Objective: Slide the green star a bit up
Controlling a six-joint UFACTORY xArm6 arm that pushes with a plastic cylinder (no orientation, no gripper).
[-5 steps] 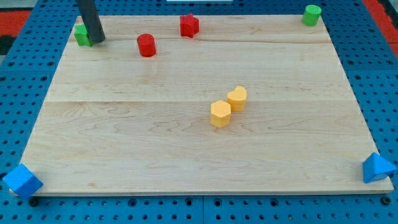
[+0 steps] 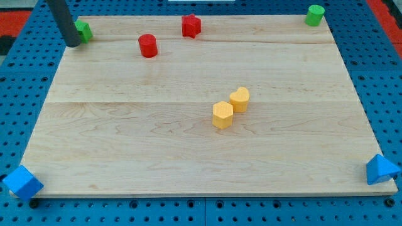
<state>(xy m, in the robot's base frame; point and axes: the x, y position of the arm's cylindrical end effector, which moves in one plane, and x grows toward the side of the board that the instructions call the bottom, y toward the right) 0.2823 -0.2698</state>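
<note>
The green star (image 2: 83,29) sits at the board's top left corner, partly hidden by my rod. My tip (image 2: 73,44) rests just inside the board's left edge, touching or nearly touching the star's lower left side. The rod rises from there out of the view's top.
A red cylinder (image 2: 147,46) and a red star (image 2: 191,25) lie near the top edge. A green cylinder (image 2: 315,15) sits at the top right corner. A yellow hexagon (image 2: 222,115) and a yellow heart (image 2: 239,99) touch near the middle. Blue blocks sit at the bottom left (image 2: 22,182) and bottom right (image 2: 381,169) corners.
My tip has moved left, from the star's right side to its lower left. The green star has shifted slightly up.
</note>
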